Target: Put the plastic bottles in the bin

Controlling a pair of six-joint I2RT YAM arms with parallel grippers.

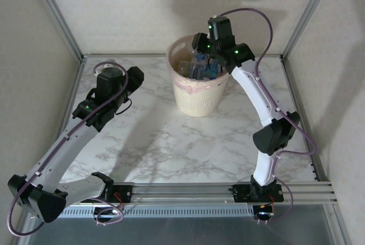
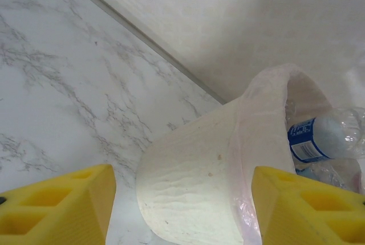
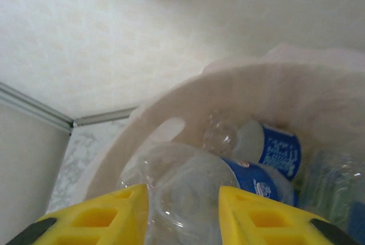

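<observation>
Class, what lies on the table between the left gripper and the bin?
Only bare marble tabletop, seen in the top view, separates the left gripper from the bin.

I see a smooth, faintly glossy marble-veined counter (image 1: 154, 148), a matt cream bin (image 2: 188, 182) lined with thin crinkly pinkish film (image 2: 242, 159), glossy clear plastic bottles (image 3: 171, 171), and matt yellow fingers (image 3: 97, 222) on my right claw (image 3: 182, 208).

A white marble-patterned table (image 1: 148, 142) veined in grey — pale textured walls (image 1: 114, 5) around it, metal corner posts (image 1: 56, 14), a slotted metal rail (image 1: 188, 191) along the near edge.
</observation>
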